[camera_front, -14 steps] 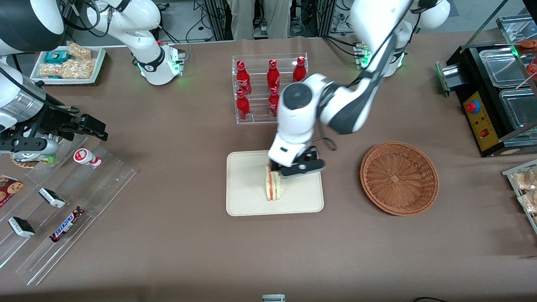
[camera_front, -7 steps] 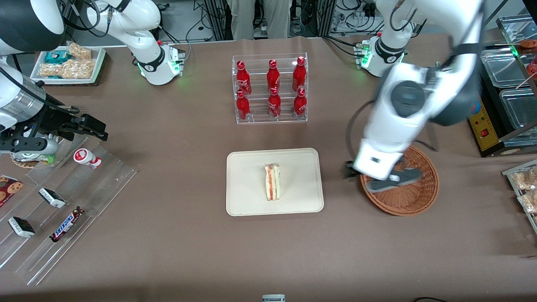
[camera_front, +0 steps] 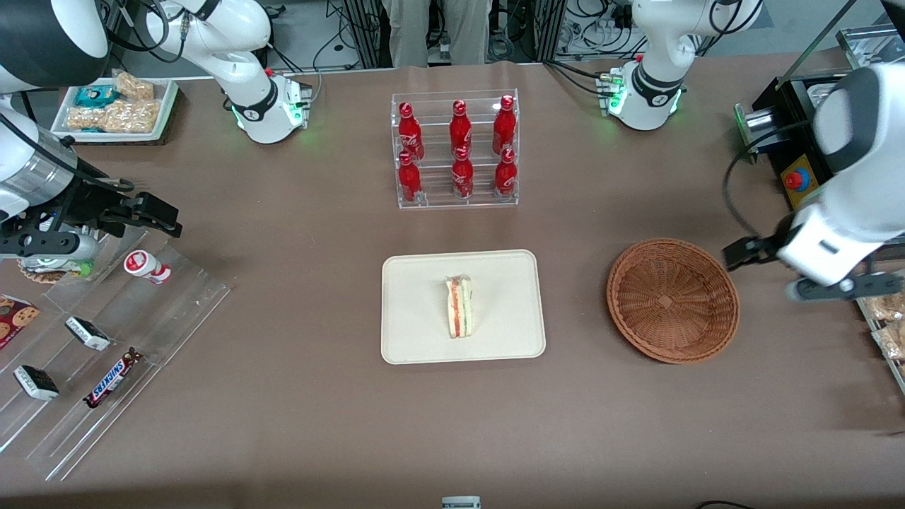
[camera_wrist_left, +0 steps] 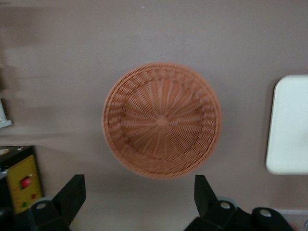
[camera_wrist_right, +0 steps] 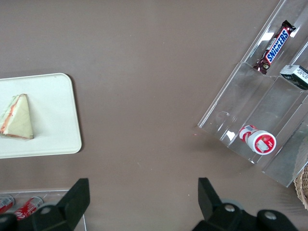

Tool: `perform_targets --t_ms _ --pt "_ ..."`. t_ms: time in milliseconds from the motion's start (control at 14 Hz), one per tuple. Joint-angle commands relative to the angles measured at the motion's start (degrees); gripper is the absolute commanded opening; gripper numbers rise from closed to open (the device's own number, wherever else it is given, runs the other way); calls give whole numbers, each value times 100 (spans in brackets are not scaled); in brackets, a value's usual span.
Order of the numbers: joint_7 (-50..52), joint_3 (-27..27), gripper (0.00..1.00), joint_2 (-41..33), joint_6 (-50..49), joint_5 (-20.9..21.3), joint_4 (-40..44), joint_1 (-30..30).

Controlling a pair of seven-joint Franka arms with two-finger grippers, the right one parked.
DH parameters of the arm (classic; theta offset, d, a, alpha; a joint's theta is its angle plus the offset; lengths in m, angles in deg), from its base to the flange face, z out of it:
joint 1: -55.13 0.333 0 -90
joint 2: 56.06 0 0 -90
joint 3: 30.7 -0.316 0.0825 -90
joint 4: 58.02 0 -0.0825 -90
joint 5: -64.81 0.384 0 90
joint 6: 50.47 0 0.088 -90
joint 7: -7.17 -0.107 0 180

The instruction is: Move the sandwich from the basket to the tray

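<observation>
The sandwich (camera_front: pixel 459 306), a pale wedge with red and green layers, lies on the cream tray (camera_front: pixel 417 332) in the middle of the table; the right wrist view shows the sandwich (camera_wrist_right: pixel 17 120) on that tray (camera_wrist_right: pixel 53 110) too. The wicker basket (camera_front: pixel 672 300) sits beside the tray toward the working arm's end, with nothing in it. My gripper (camera_front: pixel 813 272) hovers above the table just past the basket's rim, toward the working arm's end. In the left wrist view the gripper (camera_wrist_left: pixel 138 192) is open and holds nothing, with the basket (camera_wrist_left: pixel 161 120) and a tray corner (camera_wrist_left: pixel 291 125) in sight.
A clear rack of red bottles (camera_front: pixel 458 148) stands farther from the front camera than the tray. Acrylic racks with snacks (camera_front: pixel 106 353) lie at the parked arm's end. A black machine with a yellow panel (camera_front: pixel 813 191) and packaged snacks (camera_front: pixel 887 311) sit near my gripper.
My gripper let go of the sandwich on the tray, then swung away over the basket to the working arm's end of the table. The sandwich stayed put.
</observation>
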Motion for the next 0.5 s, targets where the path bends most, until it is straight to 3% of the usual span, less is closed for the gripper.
perform_targets --t_ms 0,429 --pt "-837 66 100 -630 -356 -71 -198 163" --pt "-1271 -101 100 -922 -515 -44 -32 234"
